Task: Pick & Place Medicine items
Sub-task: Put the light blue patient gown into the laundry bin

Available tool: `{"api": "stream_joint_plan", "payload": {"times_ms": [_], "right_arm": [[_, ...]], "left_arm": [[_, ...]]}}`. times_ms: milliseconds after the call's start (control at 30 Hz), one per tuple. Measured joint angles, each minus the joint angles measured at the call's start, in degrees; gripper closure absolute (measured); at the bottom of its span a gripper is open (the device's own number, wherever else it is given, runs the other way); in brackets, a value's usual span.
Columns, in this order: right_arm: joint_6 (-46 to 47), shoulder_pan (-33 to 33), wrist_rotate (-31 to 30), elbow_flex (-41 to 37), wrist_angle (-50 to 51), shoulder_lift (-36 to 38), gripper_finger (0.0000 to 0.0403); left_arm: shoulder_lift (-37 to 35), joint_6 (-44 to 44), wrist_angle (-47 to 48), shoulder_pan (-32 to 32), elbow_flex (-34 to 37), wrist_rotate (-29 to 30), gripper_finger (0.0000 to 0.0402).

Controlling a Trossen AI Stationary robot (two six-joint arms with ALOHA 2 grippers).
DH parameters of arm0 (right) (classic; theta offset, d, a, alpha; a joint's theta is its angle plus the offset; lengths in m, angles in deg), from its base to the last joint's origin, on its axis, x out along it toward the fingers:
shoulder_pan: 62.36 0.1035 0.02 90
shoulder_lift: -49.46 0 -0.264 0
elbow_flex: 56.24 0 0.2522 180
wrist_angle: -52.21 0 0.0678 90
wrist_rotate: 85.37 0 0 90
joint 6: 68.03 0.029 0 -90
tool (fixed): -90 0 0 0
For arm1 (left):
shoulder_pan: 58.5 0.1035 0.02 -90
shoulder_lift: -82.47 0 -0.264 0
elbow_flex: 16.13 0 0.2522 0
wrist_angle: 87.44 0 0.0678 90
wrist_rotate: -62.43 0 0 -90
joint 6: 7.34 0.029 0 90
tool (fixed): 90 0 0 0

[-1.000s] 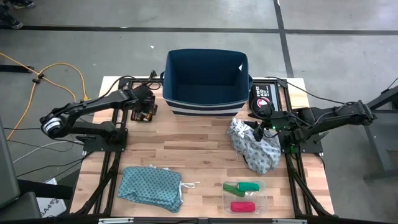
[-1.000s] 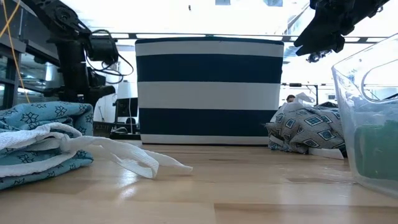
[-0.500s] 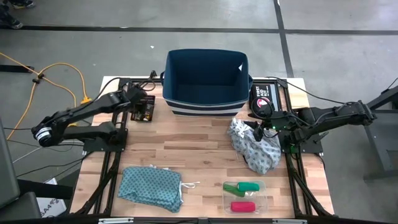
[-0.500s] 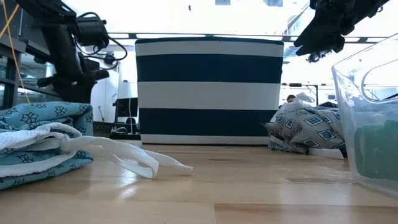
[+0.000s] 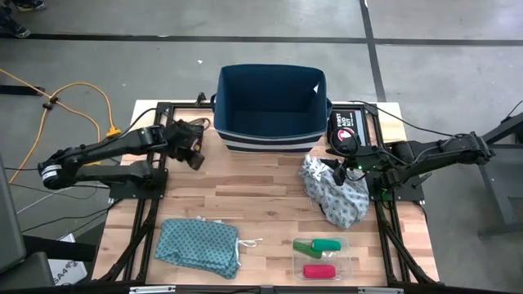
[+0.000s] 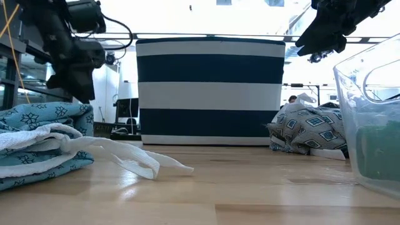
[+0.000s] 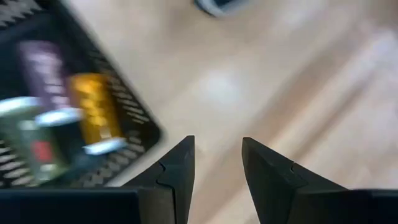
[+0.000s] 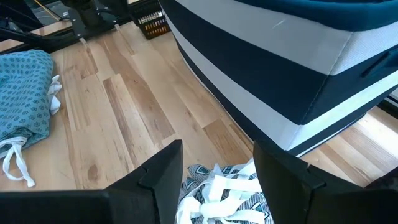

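A: The left arm has swung in from the table's back-left corner; its left gripper (image 5: 194, 145) now hangs beside the striped navy bin (image 5: 271, 102), fingers apart, holding nothing.

B: And the right gripper (image 5: 337, 173)?

A: Unmoved over the grey patterned cloth (image 5: 335, 193), fingers apart, empty.

B: The medicine items?

A: In the black basket at the back left: small capped bottles, purple, orange and green. Probably light, stiff, slippery plastic; grip across mid-body.
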Motion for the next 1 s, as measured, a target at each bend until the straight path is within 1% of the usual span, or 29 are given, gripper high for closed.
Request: {"api": "stream_joint_plan", "payload": {"times_ms": [167, 267, 467, 700, 867, 1000], "right_arm": [[0.00, -0.02, 0.02, 0.00, 0.01, 0.02, 0.0219], [0.00, -0.01, 0.01, 0.00, 0.00, 0.00, 0.0219], [0.00, 0.00, 0.00, 0.00, 0.01, -0.01, 0.0219], [0.00, -0.01, 0.02, 0.00, -0.01, -0.01, 0.0219], [0.00, -0.02, 0.00, 0.00, 0.00, 0.00, 0.0219], [0.00, 0.00, 0.01, 0.00, 0.00, 0.01, 0.0219]], "left_arm": [[-0.12, 2.17, -0.43, -6.53, 0.00, -5.50, 0.0275], [-0.12, 2.78, -0.86, -10.28, 0.00, -7.15, 0.0275], [-0.12, 2.47, -2.53, -15.97, 0.00, -7.28, 0.0275], [-0.12, 1.39, -4.61, -20.04, 0.00, -7.26, 0.0275], [0.16, -1.78, -5.01, -22.56, 0.00, -7.21, 0.0275], [0.73, -4.23, -5.01, -25.92, 0.00, -6.77, 0.0275]]}}
